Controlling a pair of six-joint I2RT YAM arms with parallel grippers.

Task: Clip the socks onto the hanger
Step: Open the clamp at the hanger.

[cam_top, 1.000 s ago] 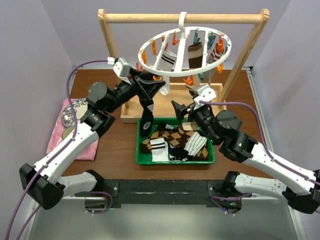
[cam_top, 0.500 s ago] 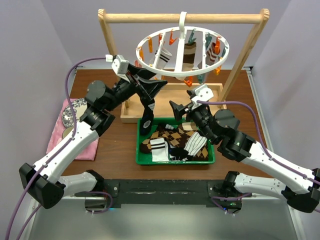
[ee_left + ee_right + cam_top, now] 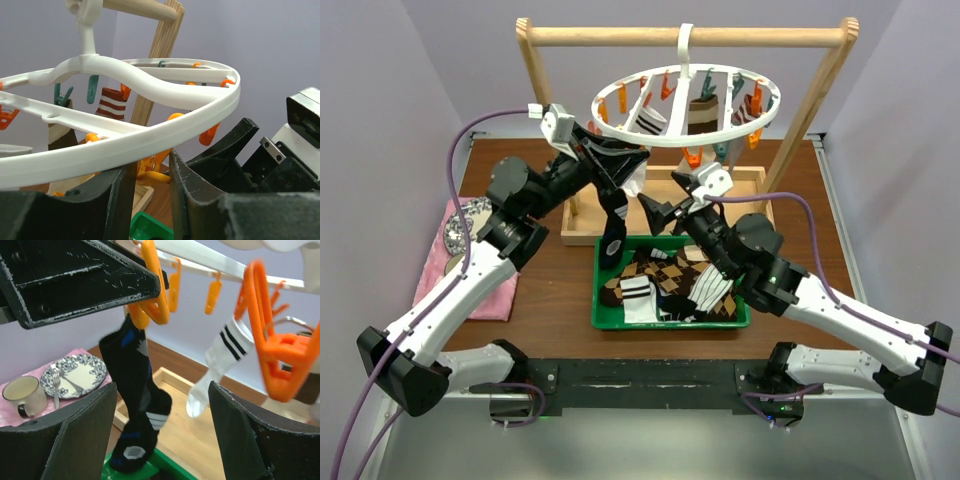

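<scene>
- The hanger, a white ring studded with orange and teal pegs, hangs by its hook from the round bar of a light wooden frame at the upper centre of the overhead view.
- Three socks are clipped inside the ring: a white sock with black stripes on the left, a brown sock just right of it and a red-and-white striped sock at the right.
- A black sock with blue and white marks dangles below the ring's near-left rim, its toe reaching the green tray.
- The right wrist view shows that sock hanging under an orange peg at the fingertips of the left gripper.
- The left gripper's fingers stand a narrow gap apart under the rim. They squeeze the peg, not the sock.
- The right gripper hovers just right of the black sock, below the ring, jaws spread wide with nothing between them.
- In the tray at the centre of the table lie a brown argyle sock and a black-and-white striped sock, among others.
- At the left edge, a pink cloth carries a patterned plate.
</scene>
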